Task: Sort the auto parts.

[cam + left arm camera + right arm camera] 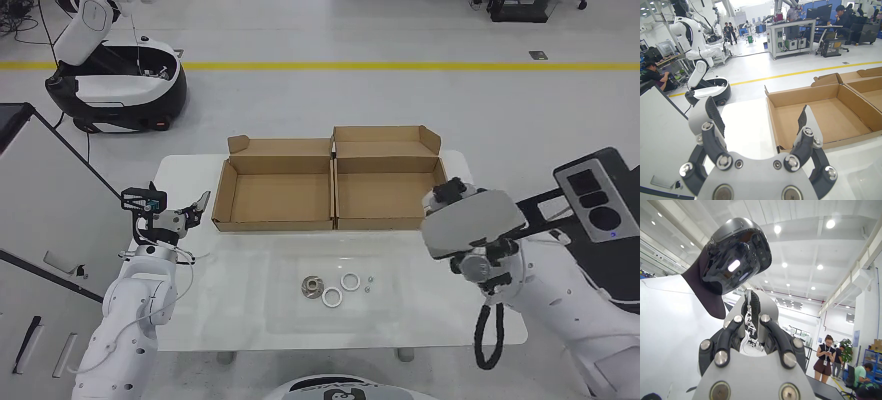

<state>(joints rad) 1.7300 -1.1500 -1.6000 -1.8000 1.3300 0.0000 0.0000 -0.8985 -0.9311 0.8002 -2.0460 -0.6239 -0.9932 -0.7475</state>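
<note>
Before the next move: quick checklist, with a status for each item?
1. Right gripper holds a part: ok, shut on a bolt.
2. Left gripper free: ok, open and empty.
3. Box near left arm has room: ok, empty.
4. Box near right arm has room: ok, empty.
5. Right gripper aimed at a box: not ok, it points upward.
6. Which box takes bolts: cannot tell.

No text, number, label or sign can be read anywhere (the cardboard boxes [275, 198] on the bench [250, 310] show plain brown walls, and any print in the room behind is too small to tell).
</note>
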